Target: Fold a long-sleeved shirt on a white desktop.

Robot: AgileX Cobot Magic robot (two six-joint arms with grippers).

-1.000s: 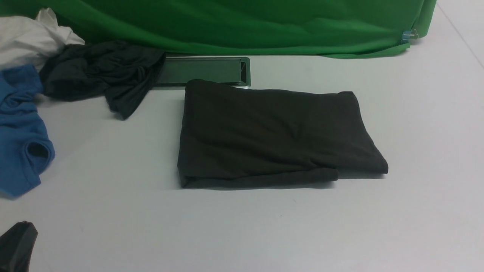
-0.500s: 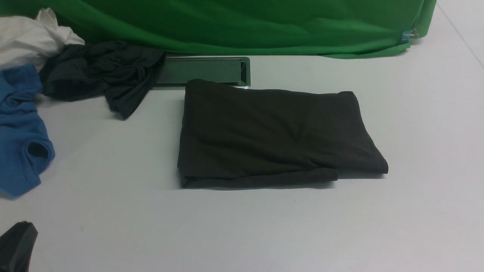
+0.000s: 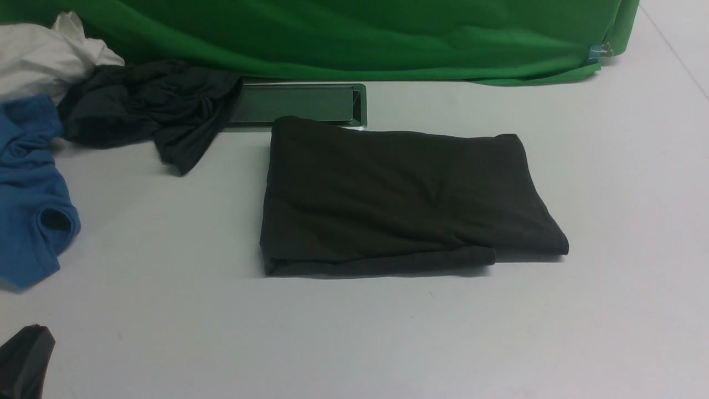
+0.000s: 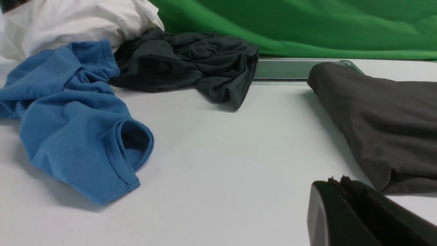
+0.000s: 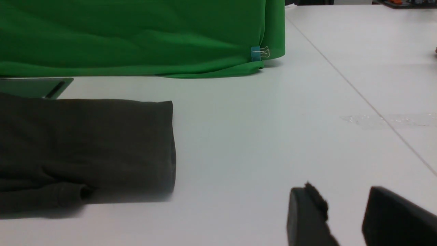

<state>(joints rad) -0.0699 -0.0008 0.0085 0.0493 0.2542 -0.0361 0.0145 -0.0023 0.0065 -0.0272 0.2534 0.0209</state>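
Observation:
The long-sleeved shirt lies folded into a dark brownish-black rectangle in the middle of the white desktop; its lettering and neck label are hidden. It also shows as a folded edge in the left wrist view and the right wrist view. My left gripper is shut with nothing in it, low at the near left, apart from the shirt; its tip shows in the front view. My right gripper is open and empty, to the right of the shirt, out of the front view.
A bright blue garment, a charcoal garment and a white cloth are heaped at the far left. A metal-framed hatch sits behind the shirt, below the green cloth. A table seam runs at the right.

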